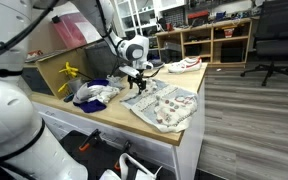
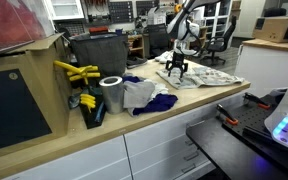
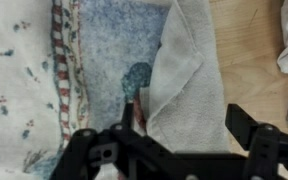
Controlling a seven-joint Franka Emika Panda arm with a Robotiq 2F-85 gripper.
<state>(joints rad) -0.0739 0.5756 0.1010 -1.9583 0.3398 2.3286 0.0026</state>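
My gripper (image 3: 184, 125) hangs open just above the white folded-over edge of a towel (image 3: 179, 75), one dark finger on either side of it and nothing between them. The towel has a blue-speckled part beside a floral patterned part (image 3: 19, 80) with a red-and-white edge. In both exterior views the gripper (image 1: 136, 79) (image 2: 176, 68) points down over the spread towel (image 1: 166, 106) (image 2: 199, 76) on the wooden table (image 1: 109, 120). I cannot tell whether the fingertips touch the fabric.
A heap of blue and white cloth (image 1: 94, 93) (image 2: 144, 97) lies beside the spread towel. Yellow tools (image 2: 74, 72) and a grey roll (image 2: 111, 95) stand further along the table. A white-and-red shoe (image 1: 184, 65) rests at the far end. An office chair (image 1: 274, 40) stands on the floor.
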